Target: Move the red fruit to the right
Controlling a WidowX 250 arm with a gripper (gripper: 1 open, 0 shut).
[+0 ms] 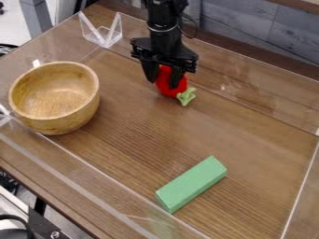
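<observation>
Far L in my view: the wooden bowl, round, upright on the tabletop, hollow side up, nothing of mine near it. Up & to the R of it, near the back edge, a clear angular thing; can't tell what it is.

Next, R of that, my pincer, dark, at the upper middle of the table. Jaws stand partway apart, one on the L side of the red strawberry, the other toward its R, fingertips down low around the fruit's upper part. Looks like I've got it between them, w/ contact on the L at least; can't tell for sure if the grip is firm. Red shows betw. & below my fingers; the pale green leafy stem pokes out lower R, clear of the jaws. Fruit's at or close to table level, back half of the table, R of the bowl, well apart from it.

My arm comes in from the top of the view, reaching down to the fruit, wrist above the fingers, pincer pointing down.

Lower R, well apart from me: the green block, lying flat, set at a slant, near end to the L.
</observation>
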